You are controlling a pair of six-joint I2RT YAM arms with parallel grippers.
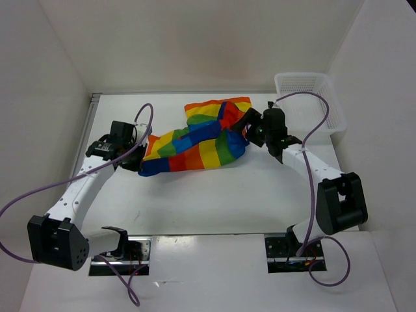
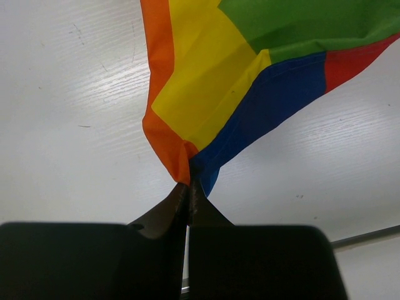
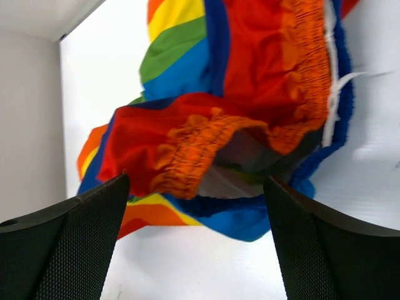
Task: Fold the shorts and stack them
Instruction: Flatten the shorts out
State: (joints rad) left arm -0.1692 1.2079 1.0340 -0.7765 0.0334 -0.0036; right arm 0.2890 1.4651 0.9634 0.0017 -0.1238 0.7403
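The rainbow-striped shorts (image 1: 201,140) are seen crumpled at mid-table (image 1: 214,201), one corner pinched tight by the left gripper (image 2: 187,187). The right gripper (image 3: 195,181) is spread wide before the orange waistband (image 3: 200,150), nothing grasped.

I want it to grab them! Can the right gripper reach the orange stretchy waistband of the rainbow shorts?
Probably yes: the open right gripper faces the gathered orange waistband of the rainbow-striped cloth shorts, with nothing between.

No readable text (none anywhere)
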